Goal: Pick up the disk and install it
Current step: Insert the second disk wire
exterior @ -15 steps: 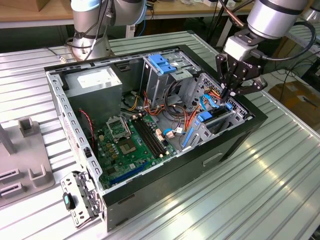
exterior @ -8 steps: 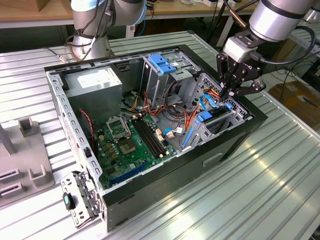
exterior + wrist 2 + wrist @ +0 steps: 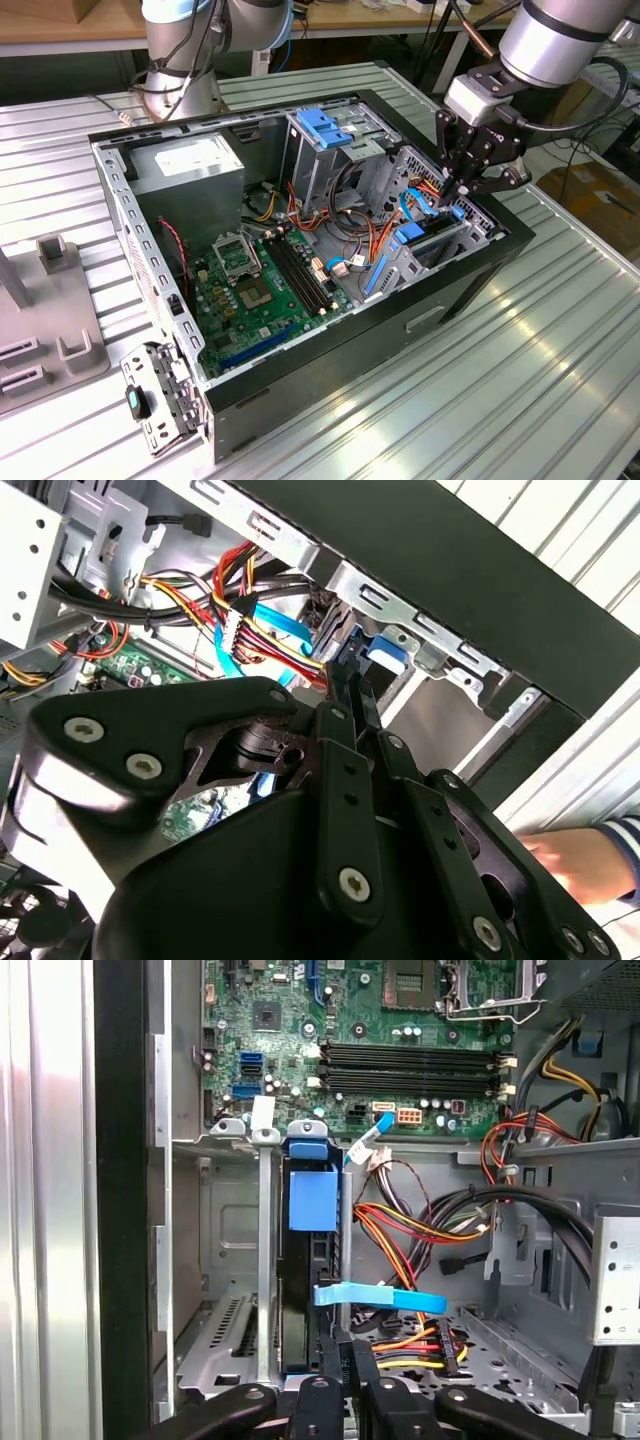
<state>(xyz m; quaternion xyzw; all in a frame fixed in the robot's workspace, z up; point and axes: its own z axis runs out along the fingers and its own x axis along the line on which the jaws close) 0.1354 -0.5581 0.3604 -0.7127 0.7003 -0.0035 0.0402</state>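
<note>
The disk (image 3: 305,1260) stands on edge in a metal drive bay at the front end of the open computer case, its blue side rail (image 3: 313,1200) facing the first wrist view. In the exterior view the disk (image 3: 412,238) sits low in the bay on that view's right. My gripper (image 3: 460,192) hangs just above that bay. Its black fingers (image 3: 362,1385) are drawn together, shut, right at the disk's near end. I cannot tell whether they touch it. In the second wrist view the gripper (image 3: 345,680) points at a blue rail end (image 3: 385,652).
Bundled red, yellow and orange cables (image 3: 400,1230) and a light-blue flat cable (image 3: 380,1298) run beside the bay. The motherboard (image 3: 255,290), a grey power-supply box (image 3: 190,165) and a tall cage with a blue latch (image 3: 325,128) fill the case. A person's hand (image 3: 580,865) rests outside the case.
</note>
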